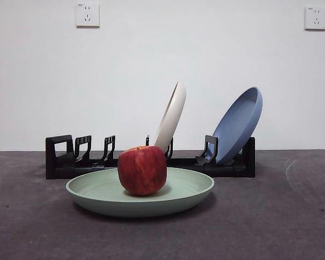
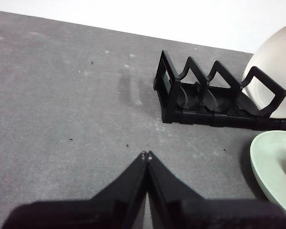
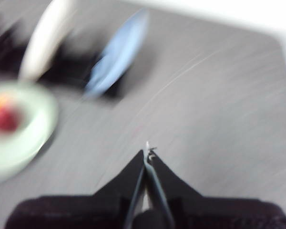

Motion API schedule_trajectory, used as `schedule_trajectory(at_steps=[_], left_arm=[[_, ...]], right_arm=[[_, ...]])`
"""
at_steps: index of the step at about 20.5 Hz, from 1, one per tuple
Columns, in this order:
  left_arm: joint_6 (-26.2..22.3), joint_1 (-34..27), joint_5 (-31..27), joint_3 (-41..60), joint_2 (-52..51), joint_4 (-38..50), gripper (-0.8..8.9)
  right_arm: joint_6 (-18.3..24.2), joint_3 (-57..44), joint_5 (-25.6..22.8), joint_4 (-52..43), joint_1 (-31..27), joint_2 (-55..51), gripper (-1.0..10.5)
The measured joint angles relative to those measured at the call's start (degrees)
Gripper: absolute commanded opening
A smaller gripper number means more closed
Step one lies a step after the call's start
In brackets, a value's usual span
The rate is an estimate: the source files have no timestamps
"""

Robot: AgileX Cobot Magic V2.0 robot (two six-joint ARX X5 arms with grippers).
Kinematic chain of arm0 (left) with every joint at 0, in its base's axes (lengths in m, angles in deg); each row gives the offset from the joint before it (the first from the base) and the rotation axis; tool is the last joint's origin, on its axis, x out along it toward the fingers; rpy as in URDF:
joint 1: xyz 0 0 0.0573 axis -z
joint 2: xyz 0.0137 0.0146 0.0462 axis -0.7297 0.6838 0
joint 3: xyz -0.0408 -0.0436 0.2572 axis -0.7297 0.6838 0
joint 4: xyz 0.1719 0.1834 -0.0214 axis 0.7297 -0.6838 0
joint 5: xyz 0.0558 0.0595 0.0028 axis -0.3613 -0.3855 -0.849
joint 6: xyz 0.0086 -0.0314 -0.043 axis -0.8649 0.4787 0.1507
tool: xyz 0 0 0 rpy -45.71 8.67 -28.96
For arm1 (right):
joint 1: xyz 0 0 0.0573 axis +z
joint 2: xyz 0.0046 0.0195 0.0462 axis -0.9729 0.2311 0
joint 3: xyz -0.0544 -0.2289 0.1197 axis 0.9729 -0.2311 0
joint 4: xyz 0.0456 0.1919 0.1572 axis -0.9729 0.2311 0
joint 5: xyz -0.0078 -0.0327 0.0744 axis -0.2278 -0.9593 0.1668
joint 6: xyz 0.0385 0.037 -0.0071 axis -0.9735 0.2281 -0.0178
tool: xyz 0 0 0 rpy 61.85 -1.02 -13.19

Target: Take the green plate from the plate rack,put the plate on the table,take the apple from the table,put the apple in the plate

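Nearest you, the green plate [image 1: 140, 197] lies flat on the bench [image 1: 271, 227] with the apple [image 1: 142, 170] sitting in it. At 12 o'clock behind stands the plate rack [image 1: 70, 162], holding a cream plate [image 1: 171, 116] and a blue plate [image 1: 238, 124]. Left gripper [image 2: 147, 155] and right gripper [image 3: 148, 151] hang clenched, empty, clear of it all.

Front camera sits low, level with the table [image 1: 38, 227], close; both wrist cameras look down, sharing the green plate [image 1: 97, 200].

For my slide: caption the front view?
Apple resting in green plate before rack holding cream and blue plates.
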Motion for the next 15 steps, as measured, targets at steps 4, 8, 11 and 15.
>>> schedule_trajectory(at_steps=[4, 8, 11, 15], left_arm=[[0.0, 0.0, -0.02, 0.0, 0.04, 0.0, -0.03], [0.0, 0.0, -0.02, 0.0, 0.04, 0.0, -0.03], [0.0, 0.0, -0.02, -0.02, 0.04, 0.0, -0.03], [0.0, 0.0, -0.02, -0.02, 0.04, 0.0, -0.03]], right_arm=[[9.66, -10.27, 4.07, -18.86, -12.22, -2.84, 0.0], [19.15, -28.2, 23.71, -37.64, -28.92, -7.61, 0.0], [20.9, -38.66, 32.85, -47.25, -36.7, -10.12, 0.0], [21.55, -51.78, 36.87, -59.28, -42.51, -15.76, 0.0]])
